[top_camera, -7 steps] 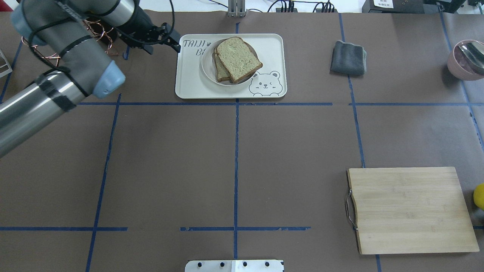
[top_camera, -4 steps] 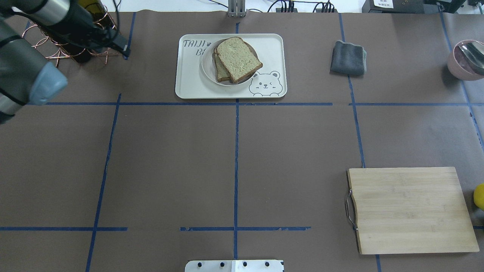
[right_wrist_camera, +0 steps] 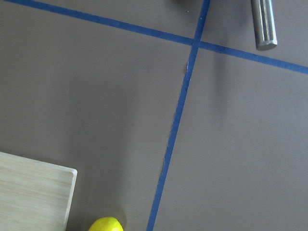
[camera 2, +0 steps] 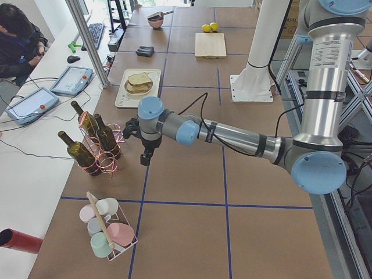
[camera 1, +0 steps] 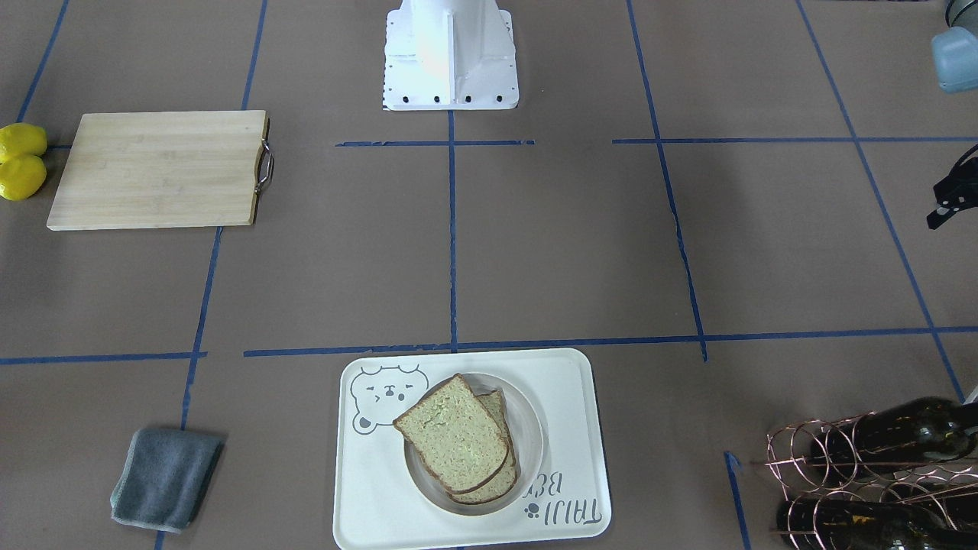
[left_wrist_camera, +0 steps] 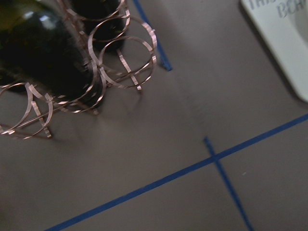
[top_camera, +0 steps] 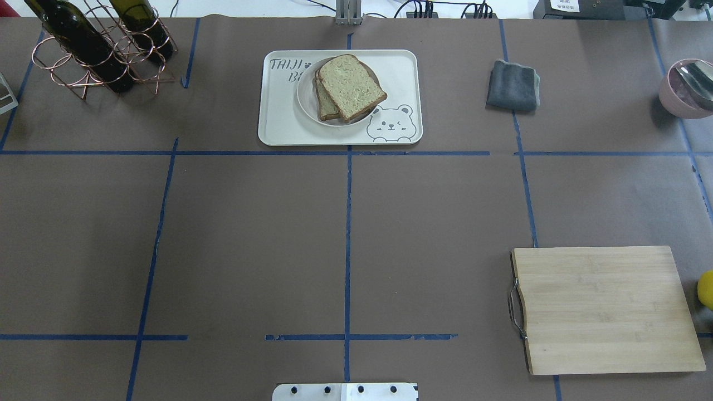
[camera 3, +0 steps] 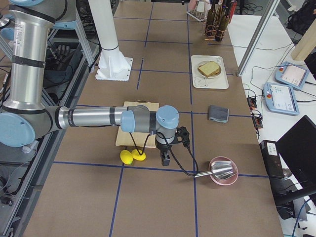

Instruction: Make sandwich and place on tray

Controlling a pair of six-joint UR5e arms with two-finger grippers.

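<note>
Sandwich (top_camera: 350, 86), two bread slices stacked slightly askew, is resting on a round white plate (top_camera: 303, 99), which is sitting on the tray (top_camera: 278, 127) at the far middle of the table, with a grey cloth (top_camera: 513, 85) lying well off to one side. Left gripper (camera 2: 145, 158) is hanging over the table just beside the copper rack of wine bottles (top_camera: 94, 58), well apart from the tray. Right gripper (camera 3: 165, 159) is hovering beside the lemons (camera 3: 132, 156), between the cutting board (top_camera: 601, 309) and the pink bowl (camera 3: 223, 173); both pincers are open.
</note>
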